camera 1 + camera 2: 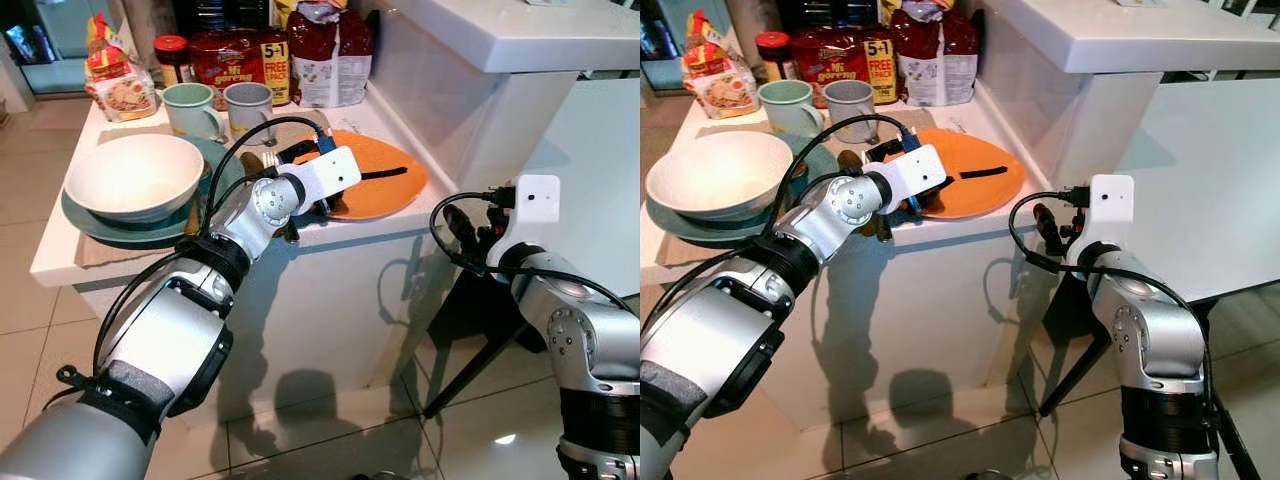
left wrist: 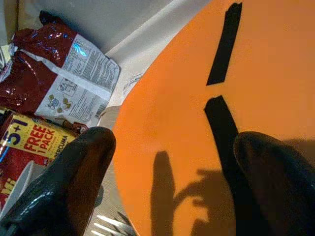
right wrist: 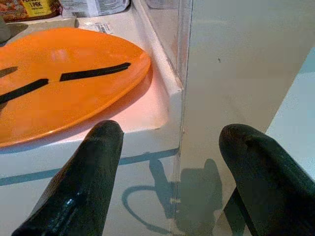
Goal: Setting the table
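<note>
Reaching over the near edge of the white counter [image 1: 60,262]: left gripper [image 2: 170,164], fingers spread wide and released, hovering just above the orange plate [image 1: 385,180] with nothing between the black fingertips [image 2: 78,162]. Flat on the counter's right end, that plate, close against the raised white wall [image 1: 430,100], two strips of black tape [image 2: 224,44] in line across its face. Beside the plate on the left, a white bowl [image 1: 135,175] sitting in a teal plate [image 1: 80,222], both on a tan placemat [image 1: 95,252]. Partly hidden behind the left wrist, between the two plates — what looks like cutlery [image 1: 255,162], too covered to tell the pieces apart. Farther back, a pale green mug [image 1: 190,108] and a grey mug [image 1: 248,105] side by side, then a jar with a red lid [image 1: 172,55], a red multipack marked "5+1 FREE PACK" [image 1: 235,58], a dark red bag [image 1: 328,55] and a packet of snacks [image 1: 118,75] at the far left. Lower and off the counter's right corner, right gripper [image 3: 170,157], also spread open and empty, pointed at the counter's front edge and the rim of the orange plate, not touching either. Below, pale floor tiles [image 1: 300,430] with arm shadows on the cabinet front [image 1: 330,300].
</note>
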Available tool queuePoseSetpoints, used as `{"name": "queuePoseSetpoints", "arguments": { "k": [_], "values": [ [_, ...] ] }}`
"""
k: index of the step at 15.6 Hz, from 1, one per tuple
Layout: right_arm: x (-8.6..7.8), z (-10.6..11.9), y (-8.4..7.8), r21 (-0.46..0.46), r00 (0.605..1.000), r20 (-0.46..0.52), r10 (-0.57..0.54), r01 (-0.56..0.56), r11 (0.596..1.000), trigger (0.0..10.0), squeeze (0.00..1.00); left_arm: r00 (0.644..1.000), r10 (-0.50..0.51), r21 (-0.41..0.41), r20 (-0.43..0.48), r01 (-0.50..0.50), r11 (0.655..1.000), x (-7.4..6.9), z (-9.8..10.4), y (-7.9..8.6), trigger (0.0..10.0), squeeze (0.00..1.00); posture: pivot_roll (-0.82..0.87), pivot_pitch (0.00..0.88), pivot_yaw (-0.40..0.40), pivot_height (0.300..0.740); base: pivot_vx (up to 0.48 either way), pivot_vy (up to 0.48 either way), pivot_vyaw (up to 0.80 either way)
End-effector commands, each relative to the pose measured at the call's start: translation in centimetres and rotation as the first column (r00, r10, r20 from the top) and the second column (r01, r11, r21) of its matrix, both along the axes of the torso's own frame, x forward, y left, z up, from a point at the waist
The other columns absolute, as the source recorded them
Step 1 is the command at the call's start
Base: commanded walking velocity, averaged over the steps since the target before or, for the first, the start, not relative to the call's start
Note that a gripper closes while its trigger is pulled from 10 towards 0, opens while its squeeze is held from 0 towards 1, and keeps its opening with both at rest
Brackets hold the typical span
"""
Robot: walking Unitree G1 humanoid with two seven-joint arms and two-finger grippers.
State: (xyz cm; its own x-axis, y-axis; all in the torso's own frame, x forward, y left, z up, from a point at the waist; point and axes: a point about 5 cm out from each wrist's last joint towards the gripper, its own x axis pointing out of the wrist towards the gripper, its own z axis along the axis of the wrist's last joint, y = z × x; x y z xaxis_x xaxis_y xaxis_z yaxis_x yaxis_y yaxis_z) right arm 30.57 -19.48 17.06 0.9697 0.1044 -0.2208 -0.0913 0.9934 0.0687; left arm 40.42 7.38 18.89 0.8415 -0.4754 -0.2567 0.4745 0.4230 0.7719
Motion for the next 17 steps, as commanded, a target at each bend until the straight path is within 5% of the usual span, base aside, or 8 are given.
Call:
{"name": "queuePoseSetpoints", "arguments": {
  "k": [1,4,8,17],
  "values": [
    [-0.3,0.2,-0.3,-0.014,1.0,-0.002,0.001,-0.001,1.0,10.0,0.0,0.999,-0.037,0.005,-0.034,0.037,0.999,-0.1,0.1,-0.4,10.0,0.0,-0.11,0.0,-0.019,0.74,0.0,0.0,0.0],
    [-0.2,0.3,-0.3,-0.019,1.0,-0.002,0.002,-0.002,1.0,10.0,0.0,0.982,-0.14,-0.061,-0.124,0.134,0.989,-0.6,0.0,-1.5,10.0,0.0,-0.11,0.0,-0.023,0.74,0.0,0.0,0.0],
    [0.0,0.3,-0.3,-0.023,1.0,0.001,0.004,-0.004,1.0,10.0,0.0,0.952,-0.238,0.004,-0.191,0.243,0.97,-1.1,-0.2,-1.9,10.0,0.0,-0.1,0.0,-0.02,0.74,0.0,0.0,0.0],
    [0.2,0.4,-0.4,-0.023,1.0,0.011,-0.008,0.008,1.0,10.0,0.0,0.936,-0.317,-0.067,-0.15,0.31,0.948,-1.0,2.4,-3.0,10.0,0.0,-0.09,0.0,-0.016,0.74,0.0,0.0,0.0]
  ]
}}
